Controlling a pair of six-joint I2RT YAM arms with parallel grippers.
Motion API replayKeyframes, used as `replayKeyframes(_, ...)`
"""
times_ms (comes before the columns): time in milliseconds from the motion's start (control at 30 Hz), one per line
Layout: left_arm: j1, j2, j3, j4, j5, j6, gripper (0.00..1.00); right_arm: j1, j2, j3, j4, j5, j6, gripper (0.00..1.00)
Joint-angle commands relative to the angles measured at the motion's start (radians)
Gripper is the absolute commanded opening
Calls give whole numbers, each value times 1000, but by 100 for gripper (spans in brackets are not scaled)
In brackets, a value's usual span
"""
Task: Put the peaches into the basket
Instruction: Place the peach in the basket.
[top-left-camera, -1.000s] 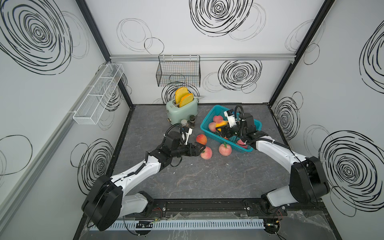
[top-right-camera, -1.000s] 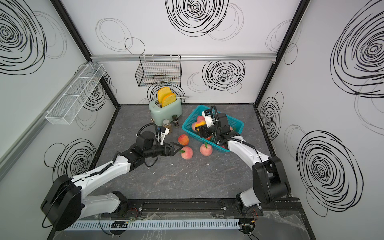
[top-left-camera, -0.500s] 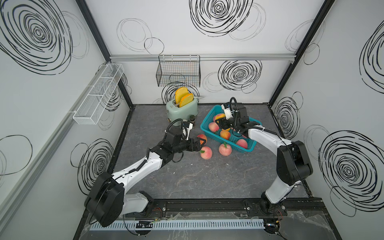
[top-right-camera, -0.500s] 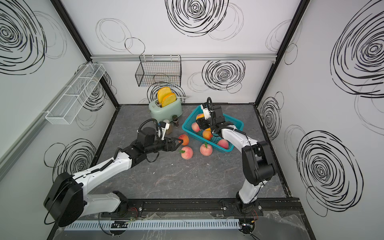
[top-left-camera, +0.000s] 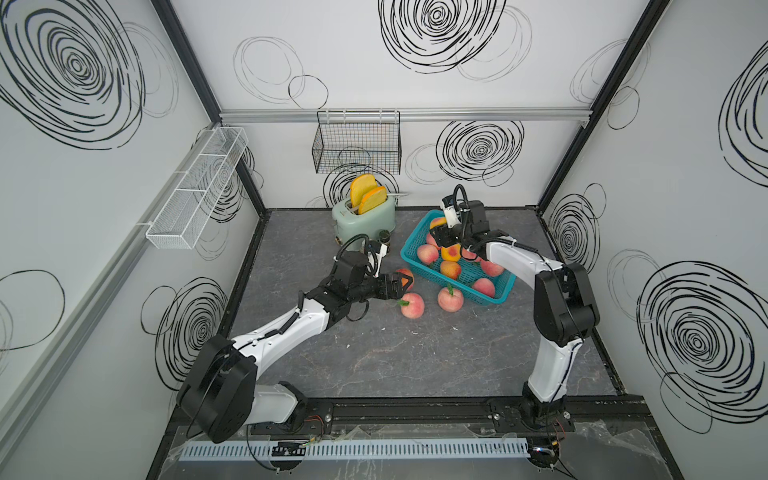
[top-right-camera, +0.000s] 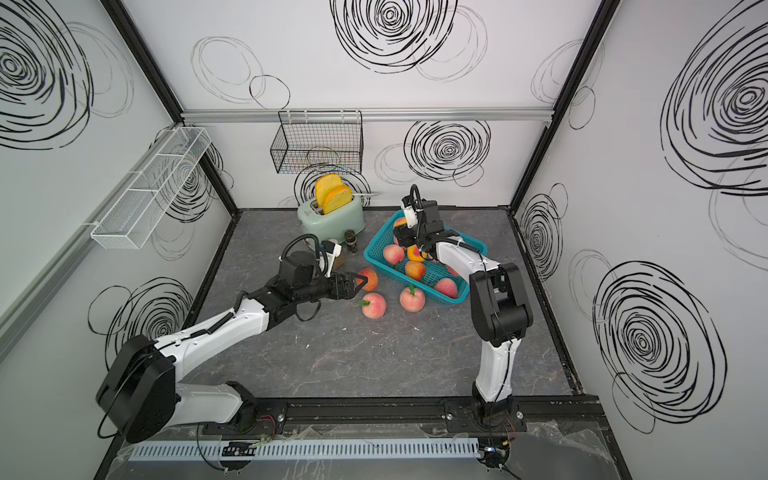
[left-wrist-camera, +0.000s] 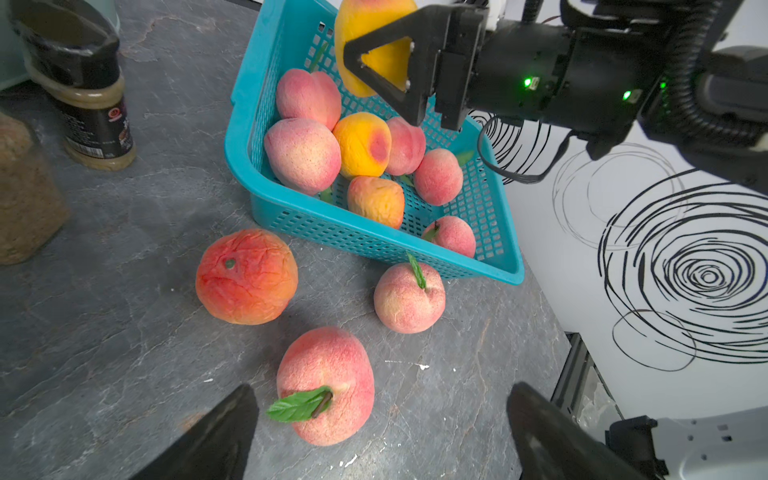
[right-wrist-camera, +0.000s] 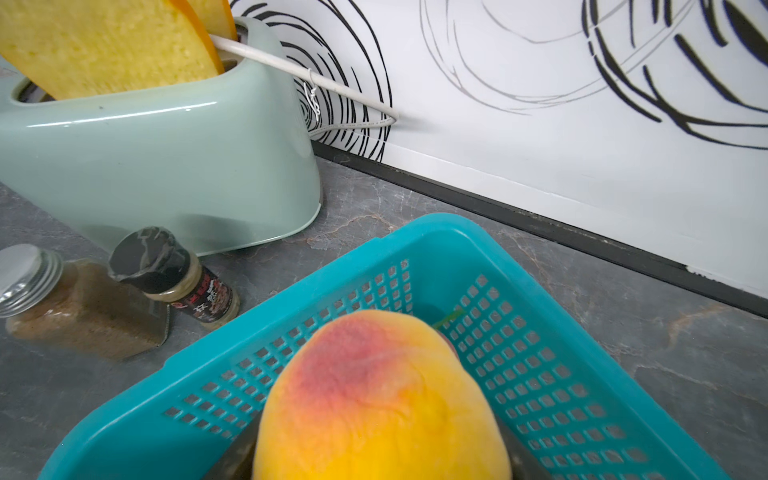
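In both top views, looks down from high at the front toward the back wall, far off, taking in both arms and the whole worktop (top-left-camera: 374, 353); nearly equal framing. In the left wrist view, sits close behind the left claw (left-wrist-camera: 380, 399), low over the worktop, facing past its tips to the basket (left-wrist-camera: 374, 245) and the right claw (left-wrist-camera: 374, 45) beyond. In the right wrist view, sits tight behind the right claw, facing past the yellow peach (right-wrist-camera: 382, 395) toward the toaster (right-wrist-camera: 166, 166) ahead. Shares basket and spice bottle (right-wrist-camera: 187, 286) across both wrist views.
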Motion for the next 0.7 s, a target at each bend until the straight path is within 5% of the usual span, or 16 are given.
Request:
replayKeyframes(0, 12, 22, 42, 29, -6, 17, 97, -12, 42, 69, -25, 4, -31, 59)
replayKeyframes(667, 12, 83, 76, 55, 4, 6, 97, -43, 211, 242, -79, -10, -52, 59)
